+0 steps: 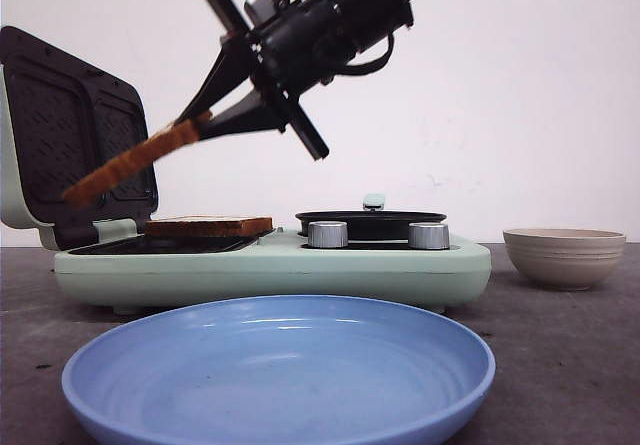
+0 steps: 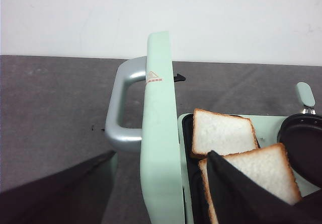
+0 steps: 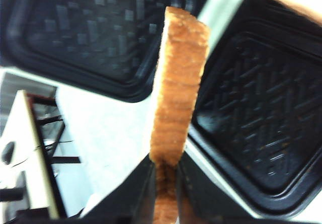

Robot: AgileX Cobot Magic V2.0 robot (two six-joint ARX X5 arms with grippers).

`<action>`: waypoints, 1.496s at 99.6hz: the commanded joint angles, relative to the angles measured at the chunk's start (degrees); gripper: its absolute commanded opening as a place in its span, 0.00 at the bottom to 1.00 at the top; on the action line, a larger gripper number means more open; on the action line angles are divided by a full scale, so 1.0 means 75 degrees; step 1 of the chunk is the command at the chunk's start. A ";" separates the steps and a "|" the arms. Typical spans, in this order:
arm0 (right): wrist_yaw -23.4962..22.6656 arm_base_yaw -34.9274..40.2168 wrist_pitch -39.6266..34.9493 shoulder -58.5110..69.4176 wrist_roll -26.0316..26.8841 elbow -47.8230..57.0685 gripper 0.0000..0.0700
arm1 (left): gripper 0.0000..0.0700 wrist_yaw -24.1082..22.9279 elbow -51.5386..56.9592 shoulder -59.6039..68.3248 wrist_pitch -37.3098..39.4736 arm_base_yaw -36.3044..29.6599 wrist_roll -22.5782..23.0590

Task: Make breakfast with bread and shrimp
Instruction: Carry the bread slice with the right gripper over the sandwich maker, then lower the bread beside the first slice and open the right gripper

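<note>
At the far left of the front view the mint-green sandwich maker (image 1: 270,265) stands on the dark worktop (image 1: 560,365) with its lid (image 1: 70,135) raised, the ribbed black plates facing right. One slice of bread (image 1: 208,226) lies flat on the lower plate. Above it, a second slice (image 1: 130,163) hangs tilted, its far end low near the lid and its near end pinched edge-on between the jaws of the right gripper (image 1: 205,120), which are closed narrowly on the crust; the right wrist view shows the crust (image 3: 176,98) rising from between the two fingers (image 3: 136,194). In the left wrist view both slices show beside the upright lid and its grey handle (image 2: 121,108); a dark finger (image 2: 236,194) of the left gripper crosses the nearer slice, and whether those jaws are wide or narrow cannot be told. Further right sit a black pan (image 1: 370,223) on the appliance, two silver knobs (image 1: 328,233), and a beige bowl (image 1: 565,255). A blue plate (image 1: 280,375) lies in front.
</note>
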 commanded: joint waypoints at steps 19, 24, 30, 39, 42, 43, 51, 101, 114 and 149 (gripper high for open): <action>0.0697 0.0076 0.0131 0.0198 0.0067 0.0265 0.01 | 0.44 0.0009 0.0085 0.0041 0.0070 0.0003 -0.0023; 0.0682 0.0064 0.0119 0.0198 0.0108 0.0265 0.01 | 0.44 0.0009 0.0085 0.0041 0.0070 0.0003 -0.0026; 0.0650 0.0061 0.0117 0.0213 0.0122 0.0265 0.01 | 0.44 0.0012 0.0085 0.0041 0.0070 0.0000 -0.0026; 0.0635 0.0079 0.0157 0.0268 0.0219 0.0265 0.01 | 0.44 0.0009 0.0085 0.0041 0.0079 0.0000 -0.0026; 0.0609 0.0087 0.0184 0.0312 0.0291 0.0265 0.01 | 0.44 0.0012 0.0085 0.0041 0.0082 0.0000 -0.0026; 0.0603 0.0090 0.0184 0.0321 0.0318 0.0265 0.01 | 0.44 0.0012 0.0085 0.0041 0.0082 0.0000 -0.0029; 0.0586 0.0114 0.0213 0.0449 0.0434 0.0265 0.01 | 0.44 0.0012 0.0085 0.0041 0.0082 0.0000 -0.0029; 0.0807 0.0219 0.0035 0.0554 0.0332 0.0265 0.08 | 0.44 0.0012 0.0085 0.0041 0.0079 0.0000 -0.0026; 0.0819 0.0219 -0.0111 0.0554 0.0297 0.0265 0.36 | 0.44 0.0009 0.0085 0.0041 0.0079 0.0003 -0.0026; 0.0845 0.0219 -0.0175 0.0551 0.0175 0.0277 0.42 | 0.44 0.0009 0.0085 0.0041 0.0079 0.0000 -0.0026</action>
